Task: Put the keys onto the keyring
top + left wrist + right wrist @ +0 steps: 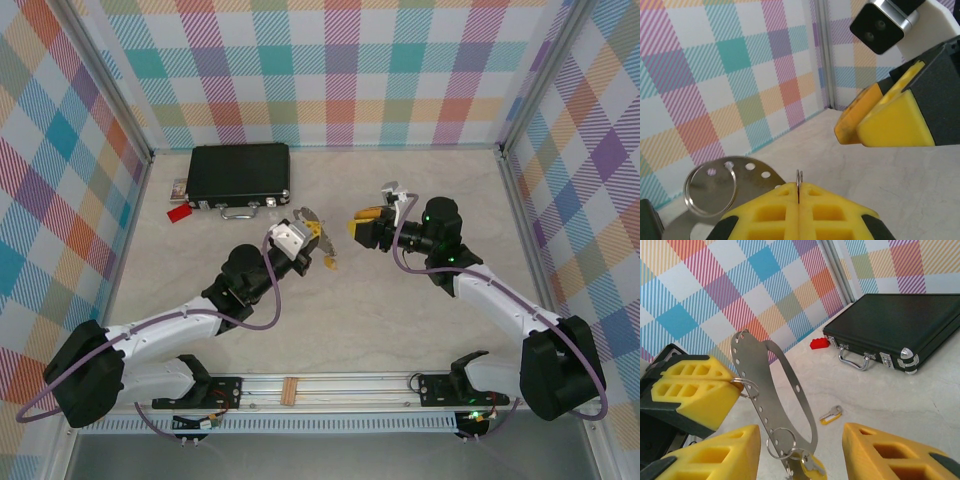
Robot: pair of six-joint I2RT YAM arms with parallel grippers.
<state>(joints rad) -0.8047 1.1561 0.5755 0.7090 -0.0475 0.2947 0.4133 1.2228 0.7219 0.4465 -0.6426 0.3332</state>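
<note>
Cream-coloured and faintly marbled, the smooth tabletop (420,330) sits inside a booth of pastel plaid walls (330,70) with aluminium posts at the corners. At the far left lies a flat black rectangular case (240,172) with a pebbled skin, bright metal corners and a curved silver handle (855,360) on its near side. A small red plastic tag (180,213) rests on the table just beside the case's left end.

The two arms meet mid-table. The left gripper (303,236) has its blocky yellow ribbed fingers (775,210) pressed together, pinching the thin silver wire keyring (799,179). From that gripper's own camera the ring stands upright and edge-on, a bare sliver rising from the seam between the fingers.

From the right wrist the keyring looks hooked through the edge of a flat perforated steel strip (760,390) bent into a long narrow loop. The strip's long axis hangs steeply, its upper end above the left gripper and its lower end tilted away from it. At the lower end a second wire ring (781,440) carries a small yellow-headed key (810,467).

The right gripper (358,222) sits just right of the strip. Its matte yellow fingers (900,452) are spread apart and hold nothing; the strip's lower end hangs between them and seems to touch neither.

A loose yellow-headed key (330,263) lies flat on the table, between the left gripper and the case. Its yellow end points towards the right wrist camera and its silver end away.
</note>
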